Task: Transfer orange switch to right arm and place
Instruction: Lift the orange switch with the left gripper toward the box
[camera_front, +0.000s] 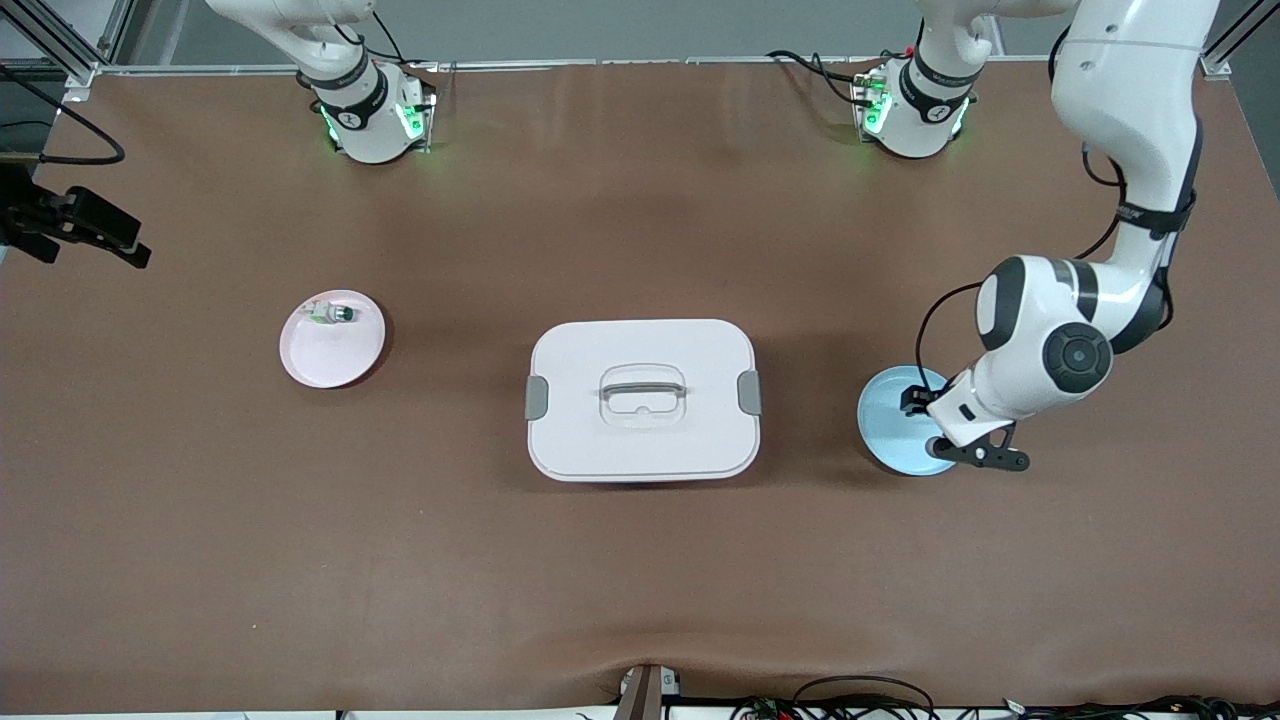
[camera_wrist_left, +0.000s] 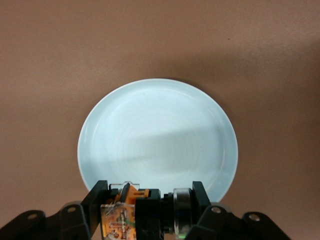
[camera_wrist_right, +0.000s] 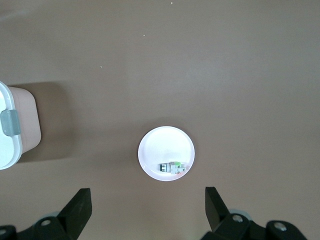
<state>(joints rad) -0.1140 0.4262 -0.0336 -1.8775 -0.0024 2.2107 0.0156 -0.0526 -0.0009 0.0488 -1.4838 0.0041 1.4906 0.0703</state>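
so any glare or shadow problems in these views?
Front view: green base lights, soft shadow beside the white lidded container. Left wrist view: a shadow band crosses the pale blue round plate, and the orange switch in the left gripper looks soft. Right wrist view: evenly lit.

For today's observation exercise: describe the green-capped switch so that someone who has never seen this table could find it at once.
Start at the big white lidded box in the table's middle, then look toward the right arm's end to the pink plate. The green-capped switch lies on that plate, near its rim. Its whitish clear body and green cap set it apart from the orange switch, held in the left gripper over the blue plate.
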